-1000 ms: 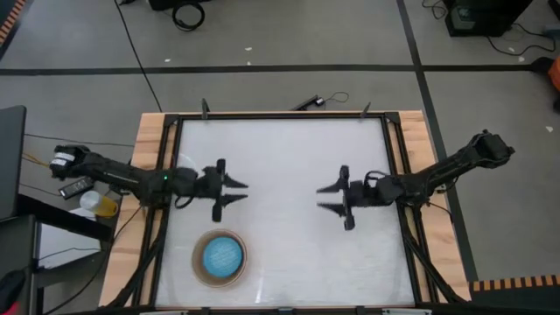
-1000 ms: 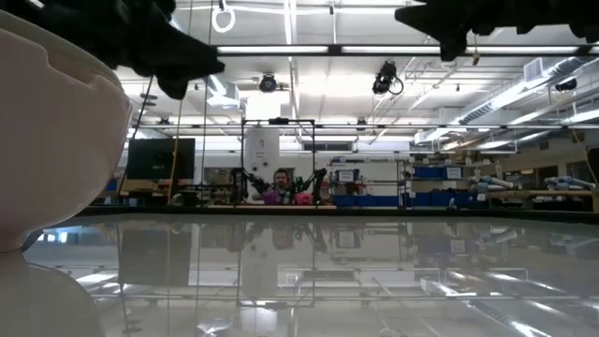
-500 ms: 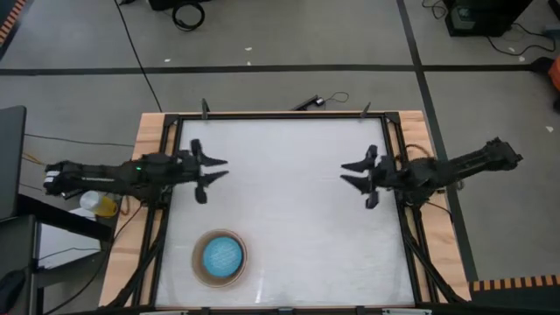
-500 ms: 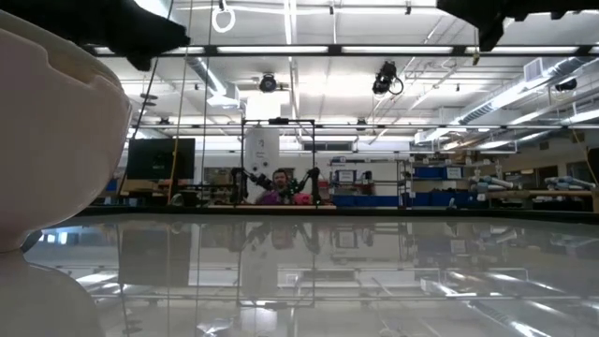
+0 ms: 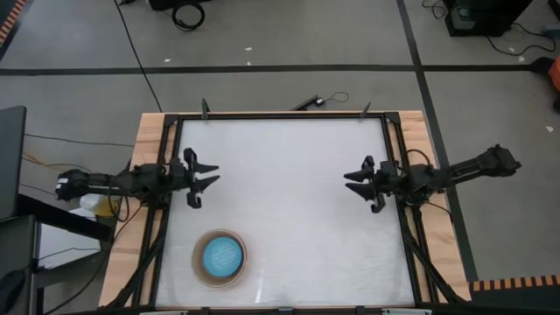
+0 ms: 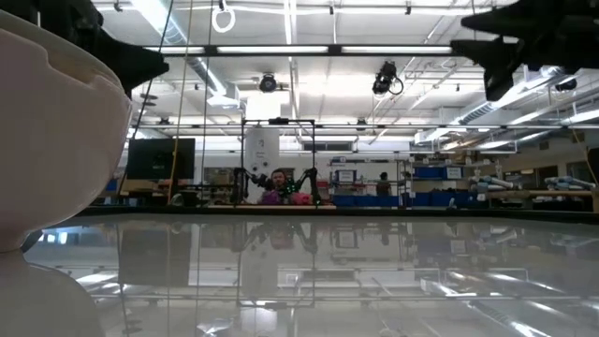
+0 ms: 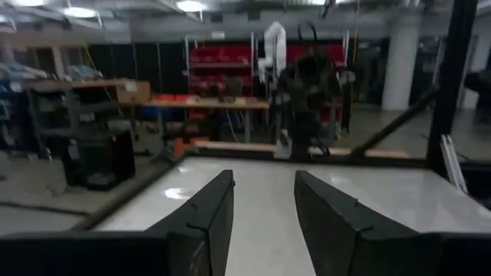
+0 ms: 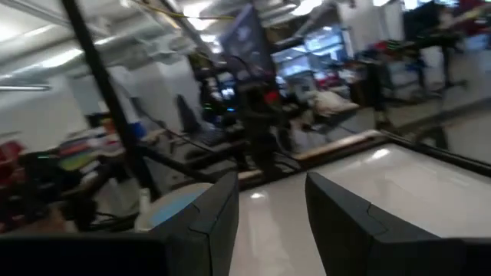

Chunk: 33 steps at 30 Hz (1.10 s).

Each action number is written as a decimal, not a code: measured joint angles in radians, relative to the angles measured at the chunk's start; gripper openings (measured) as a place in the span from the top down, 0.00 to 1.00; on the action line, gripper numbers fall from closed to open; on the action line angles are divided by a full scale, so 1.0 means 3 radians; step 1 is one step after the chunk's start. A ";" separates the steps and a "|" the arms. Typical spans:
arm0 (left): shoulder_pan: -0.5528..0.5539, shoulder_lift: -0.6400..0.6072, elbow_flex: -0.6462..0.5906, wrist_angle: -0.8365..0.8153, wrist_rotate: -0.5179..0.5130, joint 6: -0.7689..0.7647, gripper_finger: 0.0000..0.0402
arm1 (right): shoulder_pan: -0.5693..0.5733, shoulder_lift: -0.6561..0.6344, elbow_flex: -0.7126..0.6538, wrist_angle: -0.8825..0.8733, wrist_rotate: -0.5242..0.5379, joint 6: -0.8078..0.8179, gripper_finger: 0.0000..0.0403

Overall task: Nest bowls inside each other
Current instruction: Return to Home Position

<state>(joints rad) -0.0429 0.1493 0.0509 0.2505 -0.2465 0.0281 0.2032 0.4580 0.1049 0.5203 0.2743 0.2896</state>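
- While bowls are sitting nested, left end effector is hovering at the desk's left edge, fingers apart.
- Right end effector is hovering opposite, likewise apart.

The left arm reaches nearly straight across the 9 o'clock edge of the bench, its left jaws spread apart and pointing toward 3 o'clock. The right arm mirrors it at the 3 o'clock edge, right jaws likewise spread, pointing toward 9 o'clock. Both sets hang above the surface, empty.
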 joint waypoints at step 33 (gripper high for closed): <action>-0.0045 -0.0472 -0.0141 -0.0598 -0.0074 -0.0129 0.65 | -0.0482 -0.0963 -0.0327 -0.0851 -0.0455 0.0018 0.61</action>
<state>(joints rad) -0.0563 0.0077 0.0086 0.0711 -0.2686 -0.0105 0.0586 0.1692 0.0067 0.2649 0.1379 0.2949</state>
